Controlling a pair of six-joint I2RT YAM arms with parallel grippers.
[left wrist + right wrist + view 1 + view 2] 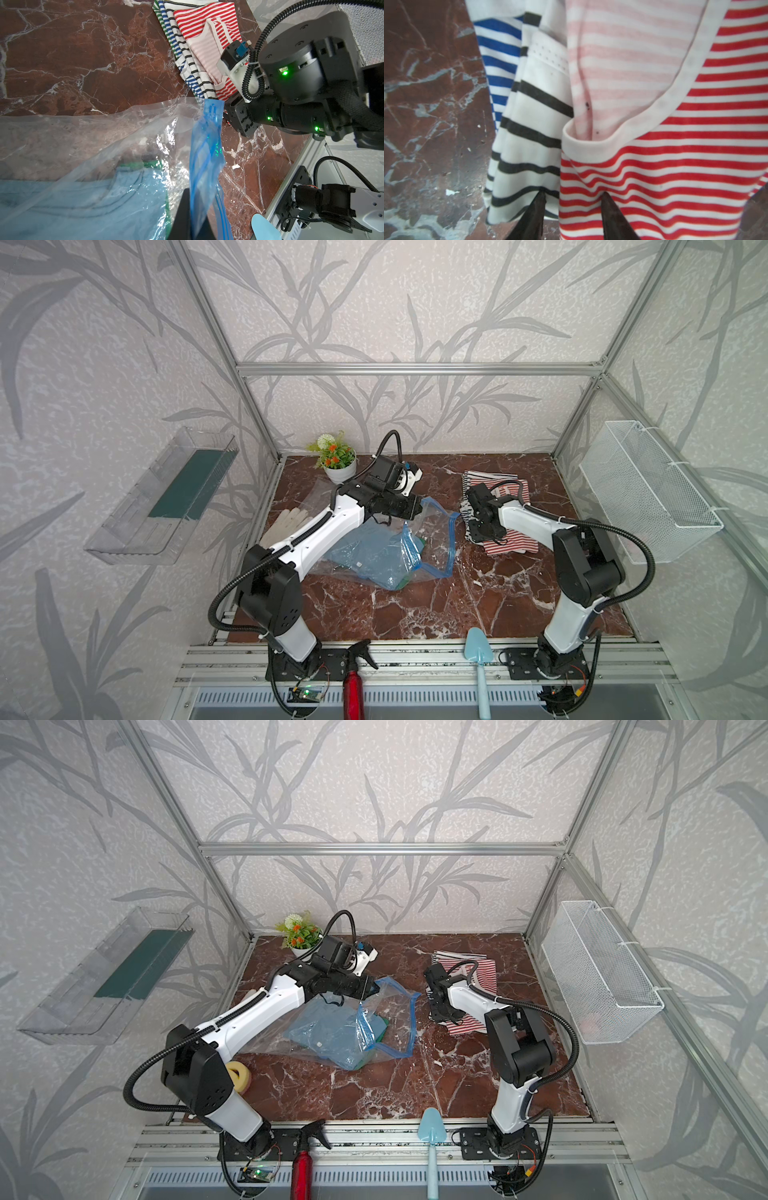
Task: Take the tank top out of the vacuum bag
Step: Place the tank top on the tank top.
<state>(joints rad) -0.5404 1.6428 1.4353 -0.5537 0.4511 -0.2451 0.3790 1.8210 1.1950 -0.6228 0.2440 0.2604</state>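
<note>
Step in hand: opening the vacuum bag so the tank top can be reached. The bag lies left of centre on the tabletop, with its mouth facing the right edge. My left gripper has its jaws clenched on the blue zip strip and holds that side of the mouth up off the tabletop. The rest of the bag sags below it. The tank top, a pale blue garment, is entirely inside the bag and lies flat against the lower sheet, with a green-edged layer showing beneath it near the mouth. No part of it has passed the zip strip. My right gripper is well apart from the bag, over the striped pile in the far right part of the tabletop. Its jaws stand apart, with the tips down on the cloth where the black-striped and red-striped tops meet. I judge that nothing is clamped there. Next move, as I judge it: keep the left grasp raised so the mouth gapes. Then bring the right jaws across from the pile, enter the mouth low and pinch the nearest edge of the blue fabric alone. Risks are catching the clear film with the cloth, or dragging the green-edged layer out with it.
</note>
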